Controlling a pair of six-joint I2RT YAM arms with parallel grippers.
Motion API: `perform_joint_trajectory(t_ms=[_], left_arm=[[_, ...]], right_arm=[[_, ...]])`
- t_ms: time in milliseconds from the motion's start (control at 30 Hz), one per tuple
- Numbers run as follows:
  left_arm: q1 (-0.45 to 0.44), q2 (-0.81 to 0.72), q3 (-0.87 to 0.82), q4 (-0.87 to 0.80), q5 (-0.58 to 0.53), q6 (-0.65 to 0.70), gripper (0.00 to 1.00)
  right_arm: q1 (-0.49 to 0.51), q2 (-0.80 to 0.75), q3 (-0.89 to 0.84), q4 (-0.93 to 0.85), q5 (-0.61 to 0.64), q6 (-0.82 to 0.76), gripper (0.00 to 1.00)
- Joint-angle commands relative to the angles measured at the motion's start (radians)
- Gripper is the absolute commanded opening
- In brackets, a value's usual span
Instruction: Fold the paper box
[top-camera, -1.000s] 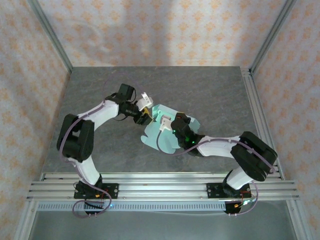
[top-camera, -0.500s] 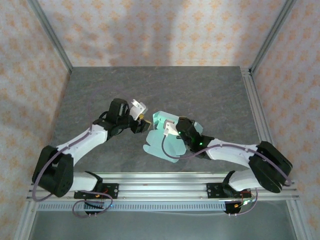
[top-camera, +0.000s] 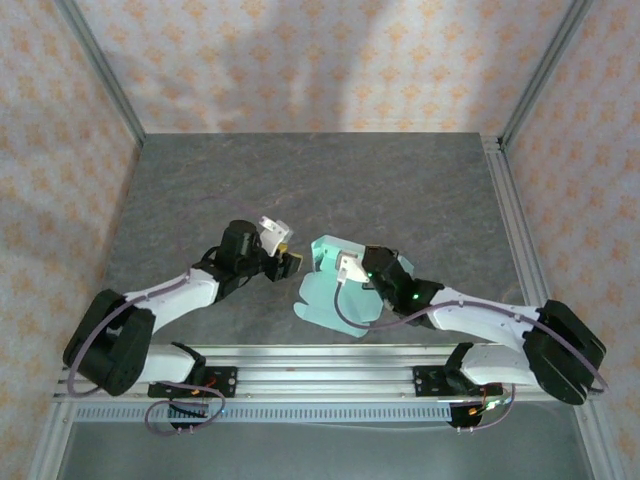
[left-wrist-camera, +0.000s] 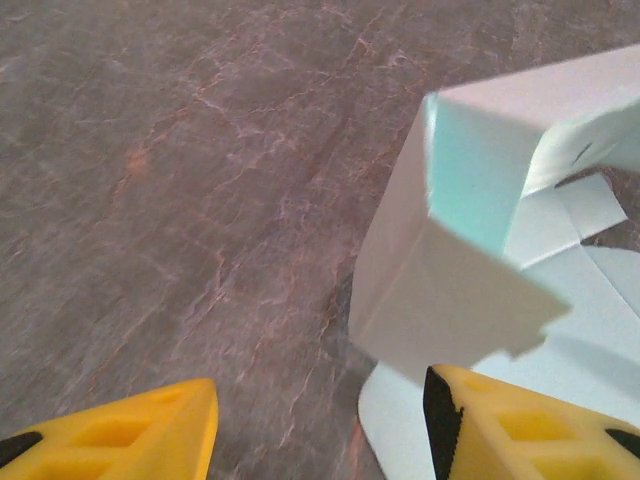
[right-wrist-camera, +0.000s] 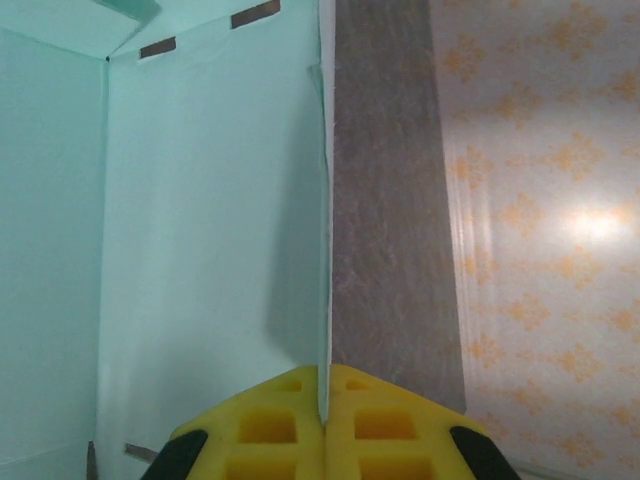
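The paper box (top-camera: 330, 298) is a pale mint card sheet lying on the grey table near the front middle, with one wall panel (left-wrist-camera: 450, 250) folded upright. My right gripper (top-camera: 347, 268) is shut on the top edge of an upright panel (right-wrist-camera: 200, 250), and the thin card edge runs between its yellow fingertips (right-wrist-camera: 290, 420). My left gripper (top-camera: 292, 263) is open just left of the box. Its right finger (left-wrist-camera: 520, 430) hangs over the sheet's rounded flap, its left finger (left-wrist-camera: 140, 435) over bare table; nothing is gripped.
The grey stone-patterned table (top-camera: 400, 190) stretches behind and to both sides of the box. An aluminium rail (top-camera: 320, 365) carrying the arm bases runs along the near edge. Frame posts and patterned walls (top-camera: 330, 60) close in the back and sides.
Both grippers and the box have shifted toward the near edge and slightly right. The left elbow has swung outward. The right gripper has kept its hold on the card.
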Motion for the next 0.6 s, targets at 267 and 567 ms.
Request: perform_joint_trajectory(t_ms=[267,567], left_arm=[[-0.052,0.213,0.062,0.205,-0.003,-0.016,0.58],[-0.051,0.237,0.108,0.165,0.056,0.042,0.58]], right_arm=[[0.011,0.08,-0.061,0.176,0.114,-0.146,0.03],[0.016,0.133,-0.07,0.347,0.192,-0.236,0.0]])
